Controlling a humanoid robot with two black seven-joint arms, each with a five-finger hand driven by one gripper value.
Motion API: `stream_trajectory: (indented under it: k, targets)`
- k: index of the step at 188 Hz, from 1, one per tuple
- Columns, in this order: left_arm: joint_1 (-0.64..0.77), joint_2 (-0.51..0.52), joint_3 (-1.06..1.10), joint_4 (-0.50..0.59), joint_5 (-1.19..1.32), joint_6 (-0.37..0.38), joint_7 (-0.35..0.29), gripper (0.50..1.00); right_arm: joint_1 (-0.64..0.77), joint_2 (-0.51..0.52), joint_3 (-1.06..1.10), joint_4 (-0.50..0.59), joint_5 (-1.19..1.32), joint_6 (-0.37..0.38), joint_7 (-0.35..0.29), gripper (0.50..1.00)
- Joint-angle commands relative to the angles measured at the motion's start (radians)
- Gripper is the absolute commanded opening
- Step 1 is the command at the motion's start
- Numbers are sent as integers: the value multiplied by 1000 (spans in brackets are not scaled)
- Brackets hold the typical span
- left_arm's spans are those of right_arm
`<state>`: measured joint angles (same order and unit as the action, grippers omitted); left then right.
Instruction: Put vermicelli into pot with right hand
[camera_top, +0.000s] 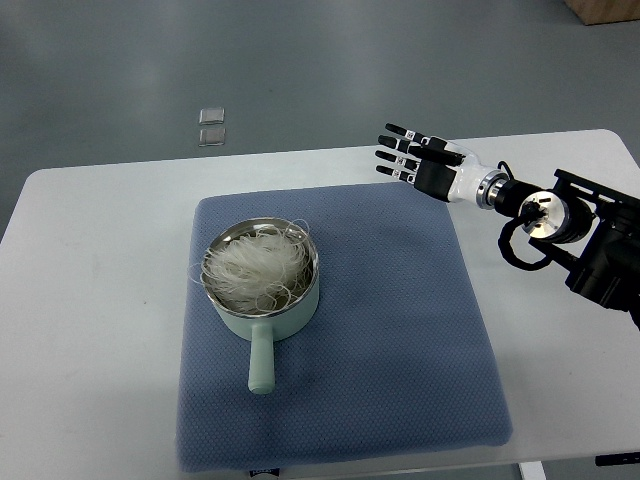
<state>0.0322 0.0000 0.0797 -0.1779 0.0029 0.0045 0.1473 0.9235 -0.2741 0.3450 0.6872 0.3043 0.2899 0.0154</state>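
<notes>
Near the middle of the white table (90, 300) lies a blue mat (400, 340), and on its left half stands the pale green pot (263, 300), handle pointing at the mat's near edge. The vermicelli (255, 270) sits inside the pot, a few strands over the rim. My right hand (415, 160) hovers over the mat's far right corner, fingers spread, holding nothing.
</notes>
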Motion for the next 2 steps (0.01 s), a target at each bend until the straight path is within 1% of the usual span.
stream_trajectory:
  k: [1, 2]
  targets:
    - [0, 0, 0, 0, -1, 0, 0, 1000, 2, -5, 0, -1, -5, -2, 0, 926]
    - [0, 0, 0, 0, 0, 0, 0, 1000, 2, -5, 0, -1, -7, 0, 1, 926]
